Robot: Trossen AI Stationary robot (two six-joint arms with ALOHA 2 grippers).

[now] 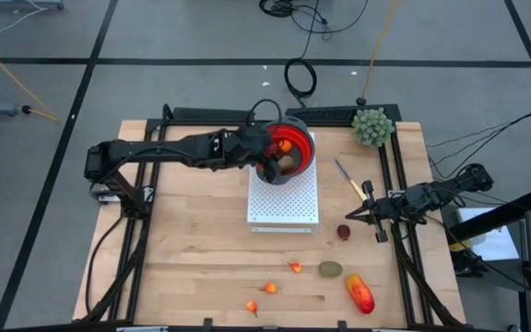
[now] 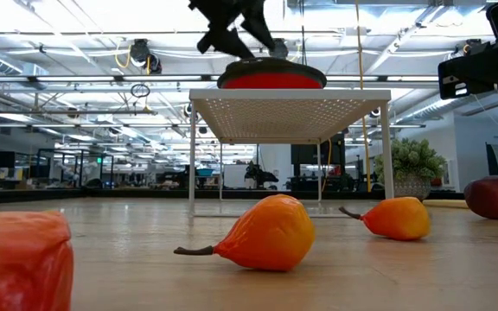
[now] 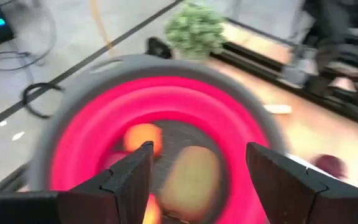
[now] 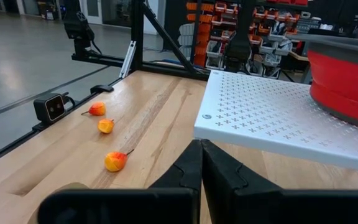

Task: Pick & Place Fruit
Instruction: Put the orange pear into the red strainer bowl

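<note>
A red bowl (image 1: 300, 138) with a grey rim (image 3: 185, 65) stands on a white perforated stand (image 1: 284, 201). In the bowl lie a small orange fruit (image 3: 143, 137) and a brown-green oval (image 3: 191, 177). My left gripper (image 3: 197, 163) hangs open above the bowl (image 2: 271, 79) with nothing between its fingers. On the table lie three tiny orange fruits (image 1: 295, 266) (image 1: 269, 288) (image 1: 252, 305), another brown-green oval (image 1: 330, 268), a red-orange oblong (image 1: 359, 293) and a dark-red ball (image 1: 343, 231). My right gripper (image 1: 373, 217) waits shut at the right, beside the dark-red ball.
A green spiky plant (image 1: 372, 126) stands at the far right corner. A yellow-handled knife (image 1: 348, 180) lies between the stand and my right arm. Black frame rails run along the table's left, right and far sides. Bare wood lies near the front left.
</note>
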